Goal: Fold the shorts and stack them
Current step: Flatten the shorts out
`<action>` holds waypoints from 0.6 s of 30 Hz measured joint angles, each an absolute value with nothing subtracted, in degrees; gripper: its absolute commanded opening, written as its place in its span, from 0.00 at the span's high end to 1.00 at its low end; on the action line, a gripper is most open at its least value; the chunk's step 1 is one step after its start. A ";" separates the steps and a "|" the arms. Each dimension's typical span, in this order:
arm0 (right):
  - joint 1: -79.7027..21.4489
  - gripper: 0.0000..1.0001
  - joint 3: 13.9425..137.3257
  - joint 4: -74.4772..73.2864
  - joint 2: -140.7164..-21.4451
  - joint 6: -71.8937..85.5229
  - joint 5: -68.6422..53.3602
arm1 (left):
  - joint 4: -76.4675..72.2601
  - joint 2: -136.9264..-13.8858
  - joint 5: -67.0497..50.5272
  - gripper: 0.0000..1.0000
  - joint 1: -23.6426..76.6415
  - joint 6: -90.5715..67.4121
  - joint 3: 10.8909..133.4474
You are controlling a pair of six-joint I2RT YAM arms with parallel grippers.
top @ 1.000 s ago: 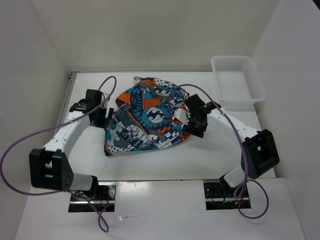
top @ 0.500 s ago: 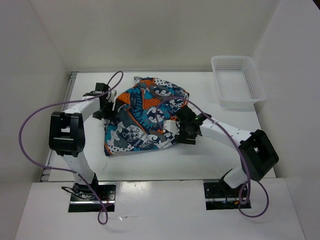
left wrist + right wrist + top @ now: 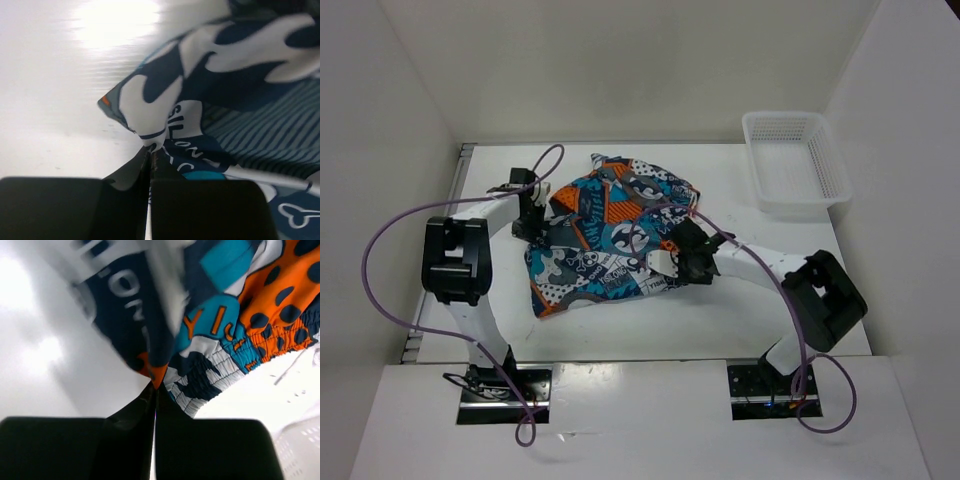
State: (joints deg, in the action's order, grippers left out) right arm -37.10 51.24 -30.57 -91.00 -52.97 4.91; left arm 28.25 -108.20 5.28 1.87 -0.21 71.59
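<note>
White laminate covers the desk (image 3: 750, 315), and plain white walls (image 3: 620, 70) close it in at the back and on both sides, so the only strong colour belongs to the cloth and to the purple cables (image 3: 380, 255) looping off each arm. The white mesh basket (image 3: 795, 160) sits against the right wall. The shorts (image 3: 610, 235) lie to the left of the basket and a little nearer the arm bases, well apart from it, rumpled into an uneven heap of teal, orange, white and black print.

The left gripper (image 3: 533, 225) meets the edge of the shorts farthest from the basket. The right gripper (image 3: 672, 262) meets the edge on the basket's side, at the lower hem.

From above, the fingers are too small to read. The wrist cameras settle it. The left wrist view shows the two black fingers pressed together with a navy-and-white fold of the cloth running down into their tips, pinched there, and bright bare desk beyond it on the side away from the basket. The right wrist view shows that pair likewise pressed together, nipping an orange corner of the fabric. Past it hangs a gathered waistband with black dots on orange, and the basket's mesh shows faintly in the lower right corner. The overhead view shows none of this detail of the grip. It alone shows the whole garment and both arms bent in toward it.
</note>
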 measured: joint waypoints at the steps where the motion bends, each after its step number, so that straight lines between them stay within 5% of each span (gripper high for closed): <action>1: -37.10 1.00 51.11 -32.29 -89.95 -53.23 3.99 | 28.25 -108.31 5.50 1.00 1.06 -0.23 72.03; 6: -38.76 0.94 50.15 -36.47 -81.52 -55.05 -1.13 | 29.61 -108.79 4.64 0.92 -3.44 -0.58 77.71; 7: -39.77 0.85 49.47 -36.40 -79.75 -55.20 -1.43 | 29.58 -108.81 4.36 0.89 -3.60 -0.56 78.67; 8: -40.82 0.55 48.88 -36.62 -78.39 -54.85 -1.45 | 29.50 -108.81 4.43 0.82 -3.40 -0.43 79.35; 11: -42.28 0.31 48.34 -38.89 -78.37 -52.90 -1.41 | 28.80 -108.79 5.26 0.49 -1.65 -0.10 79.75; 12: -42.33 0.12 48.47 -39.29 -79.15 -51.86 -1.54 | 28.71 -108.79 5.32 0.36 -0.82 -0.10 79.55; 14: -42.41 0.03 49.58 -40.42 -80.53 -49.69 -2.22 | 28.73 -108.49 5.50 0.21 0.82 -0.34 78.83; 18: -42.41 0.05 55.07 -41.67 -81.14 -45.28 -3.31 | 29.23 -103.22 6.81 0.18 2.74 -0.12 75.00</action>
